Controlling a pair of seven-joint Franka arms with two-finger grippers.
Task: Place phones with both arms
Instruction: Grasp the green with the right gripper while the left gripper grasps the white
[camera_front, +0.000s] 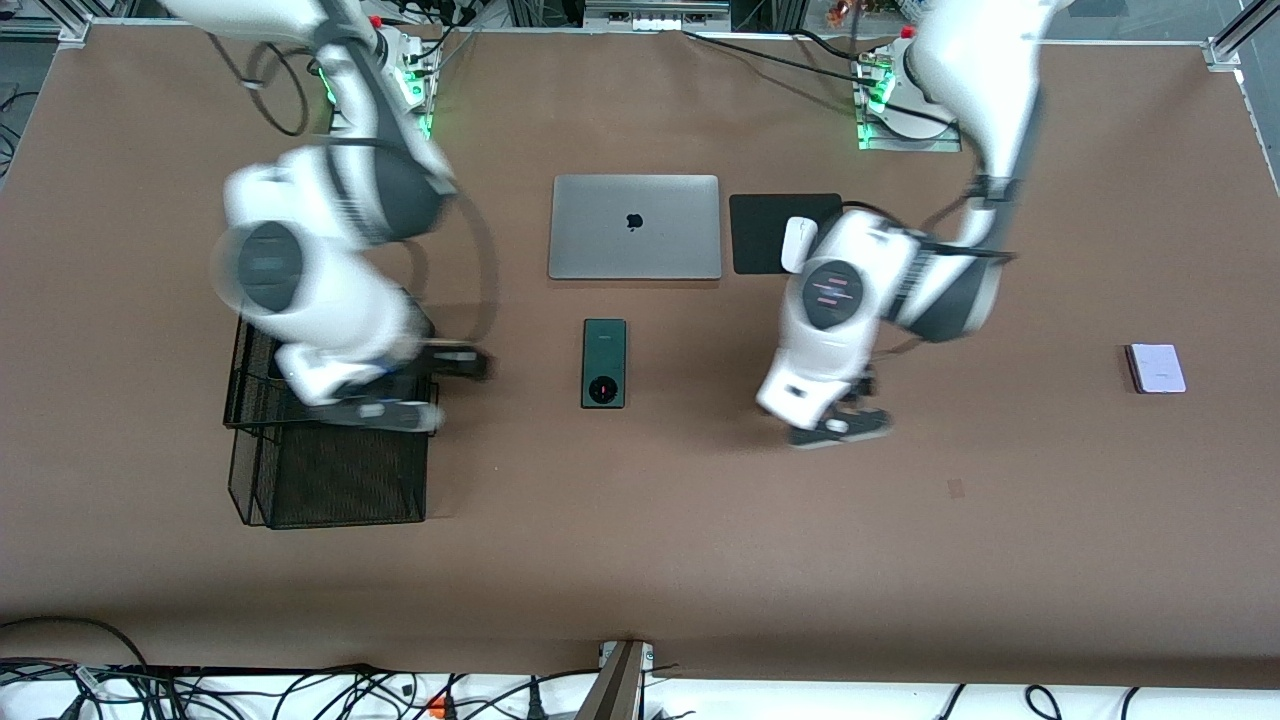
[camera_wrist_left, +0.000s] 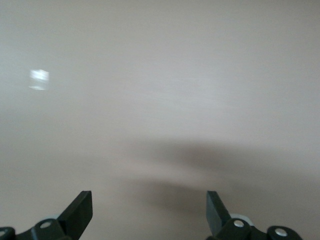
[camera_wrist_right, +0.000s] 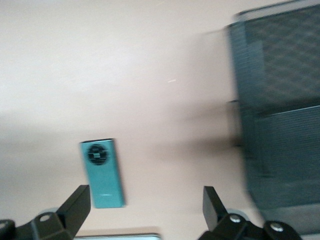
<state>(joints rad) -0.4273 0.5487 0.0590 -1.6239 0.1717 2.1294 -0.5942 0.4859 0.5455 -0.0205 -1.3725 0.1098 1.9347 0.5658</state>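
A long dark green phone lies flat mid-table, just nearer the front camera than the laptop; it also shows in the right wrist view. A small pale lilac phone lies toward the left arm's end of the table. My right gripper hangs open and empty over the table between the mesh basket and the green phone. My left gripper is open and empty over bare table, between the green phone and the lilac phone.
A black mesh basket stands toward the right arm's end of the table, its wall also in the right wrist view. A grey laptop lies shut mid-table. A white mouse rests on a black pad beside it.
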